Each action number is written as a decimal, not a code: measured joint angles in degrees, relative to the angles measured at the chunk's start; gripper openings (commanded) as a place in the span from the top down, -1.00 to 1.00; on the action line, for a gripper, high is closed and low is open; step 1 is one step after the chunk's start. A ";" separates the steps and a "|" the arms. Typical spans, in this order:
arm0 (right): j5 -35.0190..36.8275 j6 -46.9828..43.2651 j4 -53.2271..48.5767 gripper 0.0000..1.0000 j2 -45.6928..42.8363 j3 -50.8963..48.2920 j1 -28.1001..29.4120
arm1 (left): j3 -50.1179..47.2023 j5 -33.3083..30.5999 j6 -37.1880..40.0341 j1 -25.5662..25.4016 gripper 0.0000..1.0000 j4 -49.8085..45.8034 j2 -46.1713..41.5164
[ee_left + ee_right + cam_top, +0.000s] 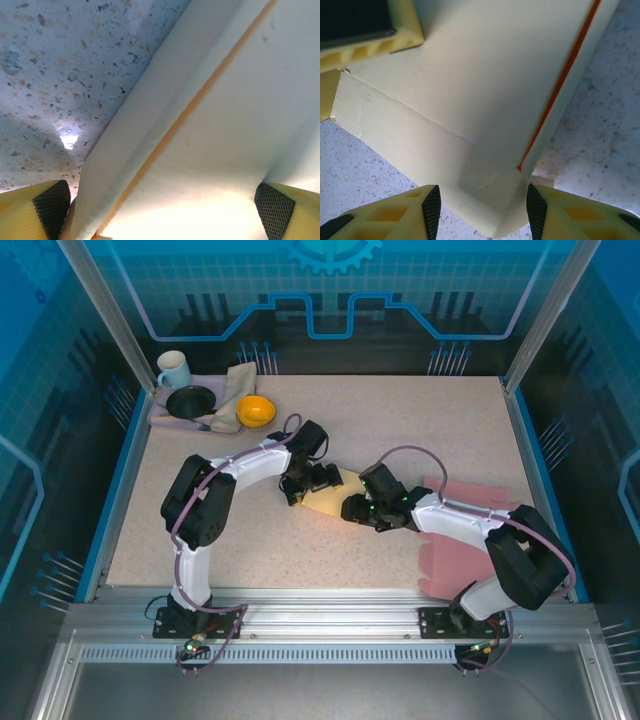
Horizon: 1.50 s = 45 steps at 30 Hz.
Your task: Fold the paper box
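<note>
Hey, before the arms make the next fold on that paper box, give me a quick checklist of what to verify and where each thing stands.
1. Left claw open: ok, pads wide apart astride the paper box.
2. Right claw at the box corner: ok, one finger each side.
3. Right claw grip firm: cannot tell.
4. Box folded up: not ok, it looks only partly folded.
5. Pink cloth away from the box: ok, off to the right.

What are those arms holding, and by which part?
The paper box sits between both pairs: left fingers stand wide open across a panel, right fingers flank a narrow corner, but whether they grip it cannot be told.
</note>
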 measured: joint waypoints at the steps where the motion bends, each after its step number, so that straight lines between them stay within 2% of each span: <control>1: 0.31 -0.33 -0.13 -0.04 0.02 0.17 0.00 | 0.00 -0.02 0.00 -0.02 -0.98 0.00 0.00; 11: 1.01 -0.66 -0.50 -0.10 1.40 0.50 0.00 | 0.00 0.00 0.00 0.00 -0.98 0.02 0.00; 19: -2.47 2.58 3.26 -0.07 1.40 -0.98 -0.02 | -0.09 0.00 -0.02 -0.02 -0.98 0.07 0.00; 34: 0.07 -0.72 0.04 0.37 1.40 -0.04 0.00 | -0.24 0.00 -0.02 -0.02 -0.98 0.31 0.00; 45: 3.04 -3.69 -0.57 0.38 1.62 0.09 0.04 | -0.24 0.00 -0.02 -0.02 -0.98 0.68 0.00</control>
